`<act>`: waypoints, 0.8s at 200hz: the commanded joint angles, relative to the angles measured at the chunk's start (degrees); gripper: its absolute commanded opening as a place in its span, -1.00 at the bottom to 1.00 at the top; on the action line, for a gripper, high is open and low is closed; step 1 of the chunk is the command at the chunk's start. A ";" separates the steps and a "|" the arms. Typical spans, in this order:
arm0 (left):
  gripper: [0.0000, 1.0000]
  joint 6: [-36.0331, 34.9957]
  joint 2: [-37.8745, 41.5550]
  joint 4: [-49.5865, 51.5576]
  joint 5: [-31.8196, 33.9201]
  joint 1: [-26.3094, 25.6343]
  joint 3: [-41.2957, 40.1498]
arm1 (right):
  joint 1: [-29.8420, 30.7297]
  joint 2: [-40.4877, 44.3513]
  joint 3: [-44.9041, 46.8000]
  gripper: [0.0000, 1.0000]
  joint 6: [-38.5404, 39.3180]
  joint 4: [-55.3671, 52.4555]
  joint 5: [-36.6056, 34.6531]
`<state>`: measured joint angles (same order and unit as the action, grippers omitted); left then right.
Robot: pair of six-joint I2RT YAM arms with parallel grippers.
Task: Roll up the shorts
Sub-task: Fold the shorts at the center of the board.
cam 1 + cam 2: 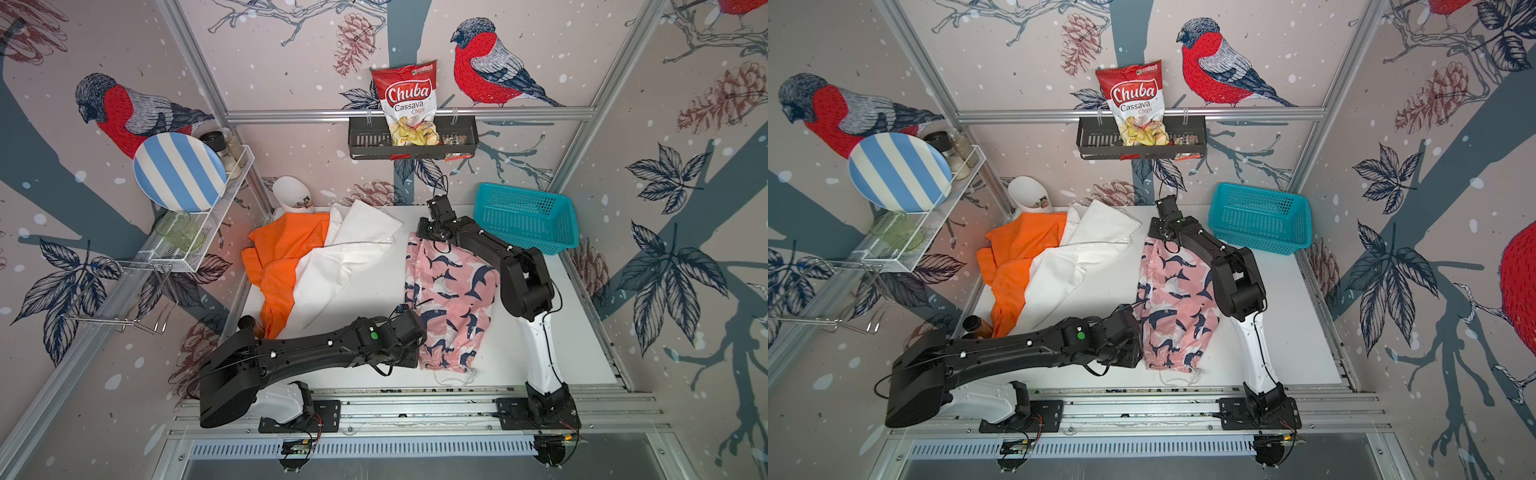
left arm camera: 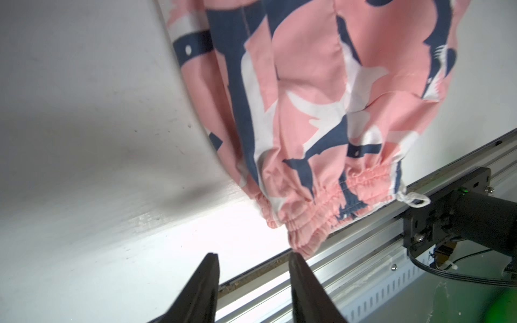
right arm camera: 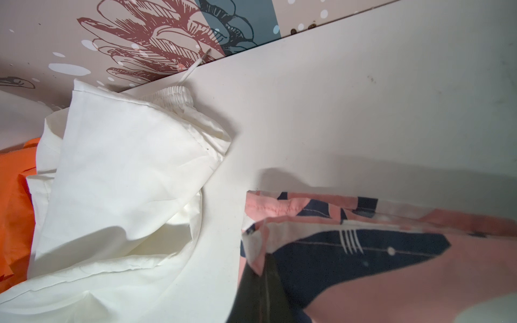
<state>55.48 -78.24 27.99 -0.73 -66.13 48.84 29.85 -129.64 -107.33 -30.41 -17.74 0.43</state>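
While right gripper (image 3: pixel 262 270) tight on pink shorts (image 1: pixel 451 291), left gripper (image 2: pixel 253 258) (empty) apart

Both top views look steeply down from high at the front over the whole white table (image 1: pixel 582 332). Each wrist camera hangs close over it. Both catch the shark-print shorts (image 2: pixel 307 98), from opposite ends.

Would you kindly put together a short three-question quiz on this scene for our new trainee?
1. Fill in: the white shorts lie partly over the ___ shorts.
2. True or false: the left gripper is shut on cloth.
3. The right gripper pinches the pink shorts at: A the waistband, B a leg hem, C the drawstring.
Key: 1 orange shorts; 2 false, its jaws stand open and empty; 3 B.
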 commanded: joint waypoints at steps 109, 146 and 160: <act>-0.60 -0.25 -11.46 -10.04 -2.95 -0.32 -8.82 | 1.24 3.63 7.41 -1.00 -5.65 14.58 7.69; -0.62 0.41 -11.94 -11.63 -2.98 -0.45 -11.29 | 1.49 -1.90 12.08 -1.00 -11.07 32.67 18.82; -0.63 0.66 -11.74 -11.46 -2.57 -0.44 -11.82 | 1.27 -6.05 11.44 -1.00 -13.51 38.17 23.53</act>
<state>55.88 -88.77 8.40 -4.25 -66.28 38.89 31.42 -130.74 -95.74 -38.22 6.07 13.76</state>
